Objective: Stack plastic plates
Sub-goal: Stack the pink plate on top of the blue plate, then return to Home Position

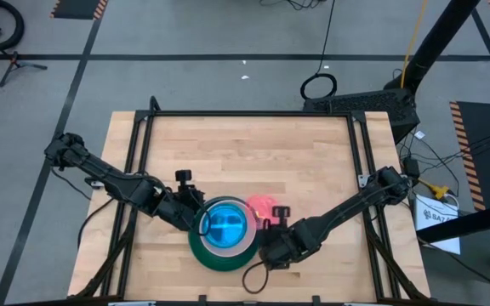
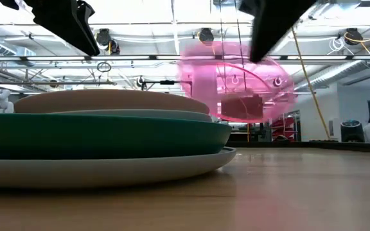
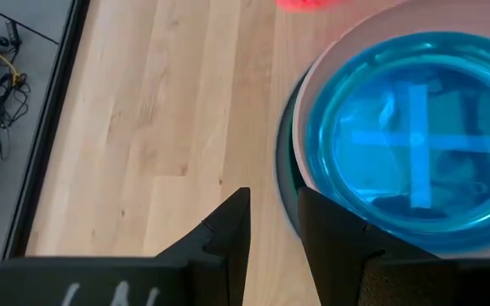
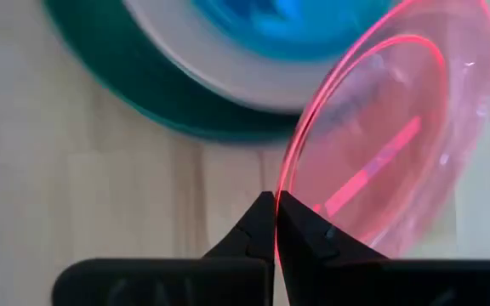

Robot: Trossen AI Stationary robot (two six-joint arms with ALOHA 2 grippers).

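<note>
1. Judging the pink plate (image 4: 390, 127) first: thin, translucent, stiff plastic, likely very light and slick, so we expect it to swing or slip from a rim-only pinch.
2. We see the right gripper (image 4: 276, 204) clamped on its rim edge; the plate hangs tilted, off the table in the low view (image 2: 236, 80), just beside the stack.
3. Rim is the sensible hold; we'd keep it there, there's nothing else to pinch.
4. Stack sits at the table's near middle: cyan plate (image 1: 225, 224) on top, pale plate (image 3: 313, 102) under it, dark green plate (image 1: 215, 257) lower, and in the low view a grey plate (image 2: 108, 168) at the bottom.
5. Left gripper (image 3: 270, 225) hovers at the stack's far rim, fingers partly apart, holding nothing that we can see.
6. Room: bare table (image 1: 270, 153) behind the stack, table edge close in front; path over the cyan plate looks open, left gripper is the near obstacle.
</note>
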